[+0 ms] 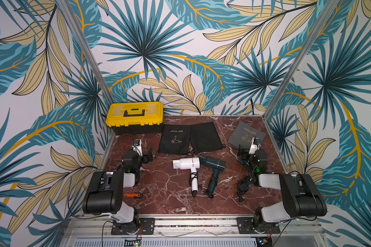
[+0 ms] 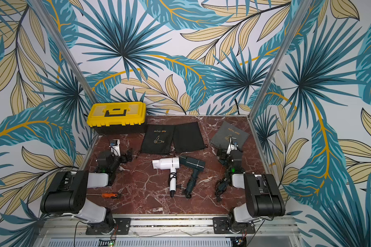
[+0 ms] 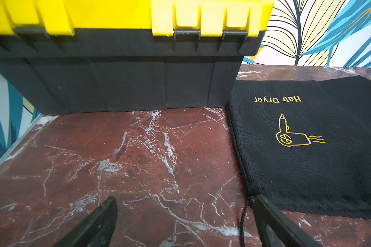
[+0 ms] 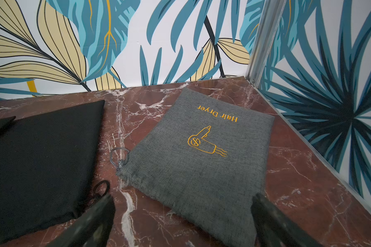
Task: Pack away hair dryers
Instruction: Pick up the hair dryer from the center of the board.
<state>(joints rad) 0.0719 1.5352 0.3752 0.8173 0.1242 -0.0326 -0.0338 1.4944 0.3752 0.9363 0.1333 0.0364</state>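
In both top views a white hair dryer [image 1: 186,163] [image 2: 166,163] lies mid-table, its cord wound round the handle. A dark teal hair dryer [image 1: 214,165] [image 2: 193,163] lies right beside it, heads nearly touching. A further dark dryer's cord [image 1: 242,189] shows under my right arm; its body is mostly hidden. My left gripper [image 1: 148,157] [image 3: 184,200] is open over bare marble, left of the dryers. My right gripper [image 1: 242,153] [image 4: 183,197] is open above the near edge of the grey pouch [image 4: 201,162]. Neither holds anything.
A shut yellow toolbox [image 1: 135,116] [image 3: 124,74] stands at the back left. Two black pouches [image 1: 175,139] [image 1: 206,136] lie flat behind the dryers, the grey pouch [image 1: 245,133] at the back right. An orange-handled screwdriver [image 1: 133,195] lies near my left arm's base. Walls enclose the red marble table [image 1: 169,201].
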